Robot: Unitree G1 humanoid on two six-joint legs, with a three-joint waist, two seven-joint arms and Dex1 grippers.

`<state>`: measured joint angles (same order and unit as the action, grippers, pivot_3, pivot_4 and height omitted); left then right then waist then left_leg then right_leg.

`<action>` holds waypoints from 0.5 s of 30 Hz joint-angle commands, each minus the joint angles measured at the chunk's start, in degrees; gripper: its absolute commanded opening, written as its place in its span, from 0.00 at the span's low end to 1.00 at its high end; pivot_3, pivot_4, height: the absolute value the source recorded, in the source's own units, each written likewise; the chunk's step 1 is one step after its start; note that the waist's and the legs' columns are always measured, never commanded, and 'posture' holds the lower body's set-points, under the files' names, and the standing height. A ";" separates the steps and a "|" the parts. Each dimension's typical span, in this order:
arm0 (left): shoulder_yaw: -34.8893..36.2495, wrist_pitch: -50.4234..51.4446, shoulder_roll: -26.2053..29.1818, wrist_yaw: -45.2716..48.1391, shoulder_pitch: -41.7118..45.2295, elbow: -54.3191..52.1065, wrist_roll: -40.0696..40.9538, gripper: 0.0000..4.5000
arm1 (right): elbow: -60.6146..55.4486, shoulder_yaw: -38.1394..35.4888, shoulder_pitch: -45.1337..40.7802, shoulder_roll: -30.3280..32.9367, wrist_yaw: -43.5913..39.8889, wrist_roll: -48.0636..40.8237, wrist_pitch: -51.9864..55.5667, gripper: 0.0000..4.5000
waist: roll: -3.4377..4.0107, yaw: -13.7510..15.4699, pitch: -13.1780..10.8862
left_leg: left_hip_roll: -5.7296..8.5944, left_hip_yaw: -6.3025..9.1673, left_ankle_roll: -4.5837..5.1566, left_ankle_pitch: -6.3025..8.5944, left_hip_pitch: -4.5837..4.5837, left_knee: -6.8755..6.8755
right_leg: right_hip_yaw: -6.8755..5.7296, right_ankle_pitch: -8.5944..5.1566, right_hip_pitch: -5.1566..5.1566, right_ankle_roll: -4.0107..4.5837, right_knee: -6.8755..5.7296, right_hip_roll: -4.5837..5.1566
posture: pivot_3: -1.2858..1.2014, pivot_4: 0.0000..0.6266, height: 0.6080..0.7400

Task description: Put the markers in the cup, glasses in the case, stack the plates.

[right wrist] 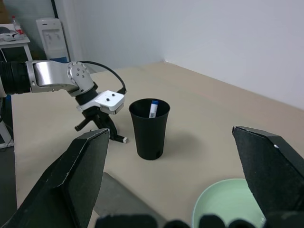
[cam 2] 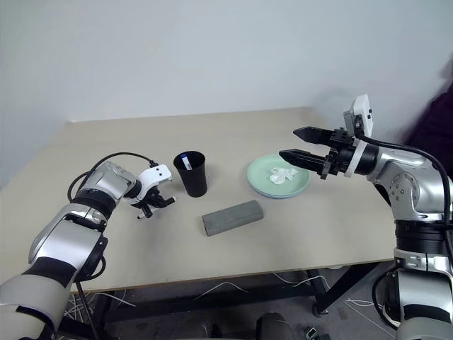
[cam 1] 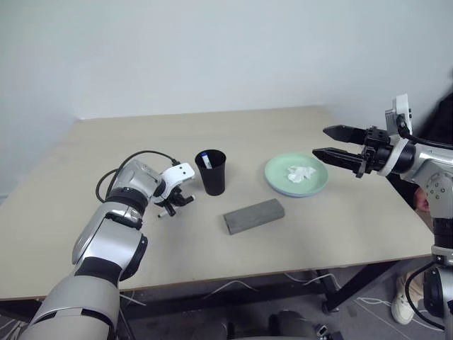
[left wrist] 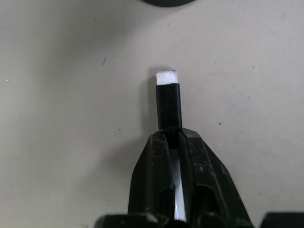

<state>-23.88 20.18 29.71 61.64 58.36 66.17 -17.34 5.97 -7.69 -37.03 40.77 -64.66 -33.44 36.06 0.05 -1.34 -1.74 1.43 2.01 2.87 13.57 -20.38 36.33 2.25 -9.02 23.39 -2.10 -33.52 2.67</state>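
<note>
The black cup (cam 1: 211,172) stands mid-table with the blue-capped marker (right wrist: 153,108) upright inside it. Just left of the cup, my left gripper (cam 1: 168,207) points steeply down at the table and is shut on the other marker (left wrist: 168,104), whose black cap and white end stick out past the fingertips. The grey case (cam 1: 253,215) lies closed in front of the cup. A mint green plate (cam 1: 277,173) sits to the right. My right gripper (cam 1: 318,141) hangs open in the air over the plate's right side. The glasses are out of view.
A crumpled white tissue (cam 1: 301,173) lies on the green plate. A bluish edge shows under that plate's near rim. Bare tabletop (cam 1: 212,134) stretches behind the cup and along the front edge. A black cable (cam 1: 145,154) loops off my left wrist.
</note>
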 commanded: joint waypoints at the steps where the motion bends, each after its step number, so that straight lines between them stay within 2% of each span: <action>1: 0.41 -0.12 2.61 -1.52 1.62 1.39 -1.76 0.01 | -0.87 -0.56 -1.72 -0.11 0.08 -0.62 -0.57 1.00 | 0.00 -0.05 0.00 | -0.01 0.02 0.00 0.00 0.01 -0.01 | 0.00 -0.01 0.03 0.01 -0.03 -0.03 | 0.52 0.00 0.90; 9: 5.91 -1.85 6.65 -1.89 4.89 0.89 1.89 0.01 | -1.05 -0.58 -1.76 -0.04 0.04 -0.61 -0.60 1.00 | -0.04 0.09 -0.02 | -0.09 0.08 -0.01 0.01 -0.23 0.00 | 0.03 0.01 0.20 -0.01 0.04 -0.19 | 0.52 0.00 0.90; 15: 9.67 -7.14 10.30 -2.27 7.07 -0.10 3.39 0.01 | -0.98 -0.56 -2.23 -0.08 0.06 -0.54 -0.52 1.00 | -0.05 0.28 -0.02 | 0.01 0.05 -0.02 0.02 -0.30 -0.04 | 0.04 0.01 0.15 -0.03 0.20 0.17 | 0.52 0.00 0.90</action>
<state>-16.02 14.72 39.20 59.74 62.57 68.07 -14.87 5.99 -7.58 -37.44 40.42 -64.66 -33.42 36.06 0.00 -1.06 -1.76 1.44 2.06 2.85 13.59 -20.70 36.31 2.28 -9.01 23.52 -2.14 -33.29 2.89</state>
